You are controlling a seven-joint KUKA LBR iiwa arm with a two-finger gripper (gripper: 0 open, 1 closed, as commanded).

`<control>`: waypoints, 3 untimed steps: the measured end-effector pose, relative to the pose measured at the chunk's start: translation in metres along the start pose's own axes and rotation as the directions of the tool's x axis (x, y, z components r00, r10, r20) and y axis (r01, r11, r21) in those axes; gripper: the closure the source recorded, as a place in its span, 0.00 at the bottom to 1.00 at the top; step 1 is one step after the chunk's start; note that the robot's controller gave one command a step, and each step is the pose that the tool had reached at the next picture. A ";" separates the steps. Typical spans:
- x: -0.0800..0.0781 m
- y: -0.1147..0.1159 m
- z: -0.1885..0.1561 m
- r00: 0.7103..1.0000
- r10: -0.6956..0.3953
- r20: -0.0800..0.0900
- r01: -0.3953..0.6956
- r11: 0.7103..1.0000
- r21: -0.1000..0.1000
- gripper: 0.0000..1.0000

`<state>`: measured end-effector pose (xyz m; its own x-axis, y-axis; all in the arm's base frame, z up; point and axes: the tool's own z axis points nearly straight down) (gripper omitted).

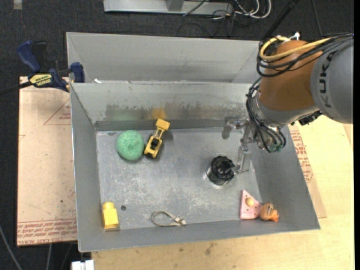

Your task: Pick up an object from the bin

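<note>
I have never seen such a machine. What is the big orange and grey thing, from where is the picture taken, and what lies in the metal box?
It is a robot arm, reaching in from the right. The one camera looks down on the grey metal bin from above. The arm's tool hangs just right of a black round object, and visibly holds nothing. Also in the bin: a green ball with a yellow toy digger beside it, a yellow block, a loop of cord, a pink wedge and a small orange thing.
</note>
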<state>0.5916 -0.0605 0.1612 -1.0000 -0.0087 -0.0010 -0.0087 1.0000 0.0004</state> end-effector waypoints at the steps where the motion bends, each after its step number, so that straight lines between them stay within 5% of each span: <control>1: 0.032 -0.006 0.034 0.996 -0.087 0.003 0.087 0.996 -0.001 0.00; 3: 0.013 0.002 0.078 0.999 -0.049 0.010 0.049 0.999 0.000 0.00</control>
<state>0.5788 -0.0582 0.0831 -0.9983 -0.0578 -0.0111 -0.0578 0.9983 0.0008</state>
